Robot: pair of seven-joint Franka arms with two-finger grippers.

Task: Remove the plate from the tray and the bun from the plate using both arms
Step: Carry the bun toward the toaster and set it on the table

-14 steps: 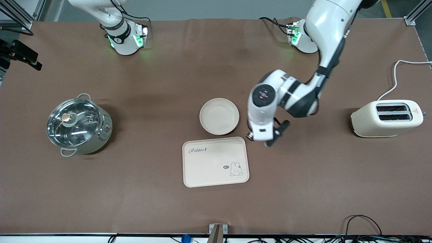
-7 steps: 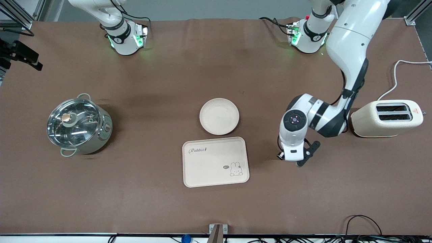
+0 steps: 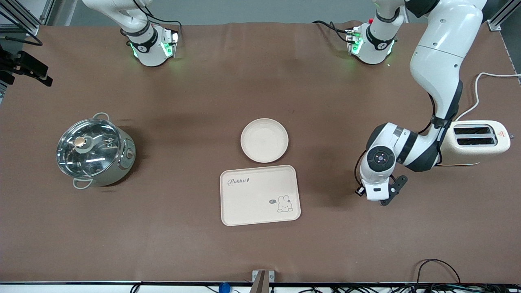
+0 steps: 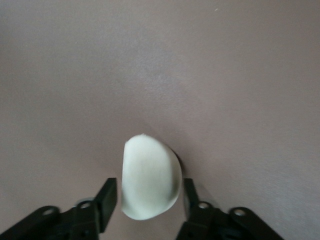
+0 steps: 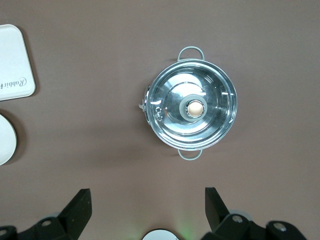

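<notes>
Brown tablecloth (image 3: 203, 101), you see plate (image 3: 264, 140) just beside tray (image 3: 260, 195), toward arm bases. Left gripper (image 4: 147, 202) between tray and toaster (image 3: 474, 142); fingers slack around bun (image 4: 150, 177), gaps showing. Bun soft, light: pinch sides gently. Right gripper (image 5: 147, 210) waits wide open, empty, over pot (image 5: 192, 110).

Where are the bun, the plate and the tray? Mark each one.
bun (image 4: 150, 177), left wrist view, middle of its rounded top.
plate (image 3: 264, 140), front view, bare centre of the dish.
tray (image 3: 256, 197), front view, bare middle of its floor.

Brown cloth-covered table (image 3: 195, 252), grey floor (image 3: 244, 10), aluminium frame posts (image 3: 498, 18).
</notes>
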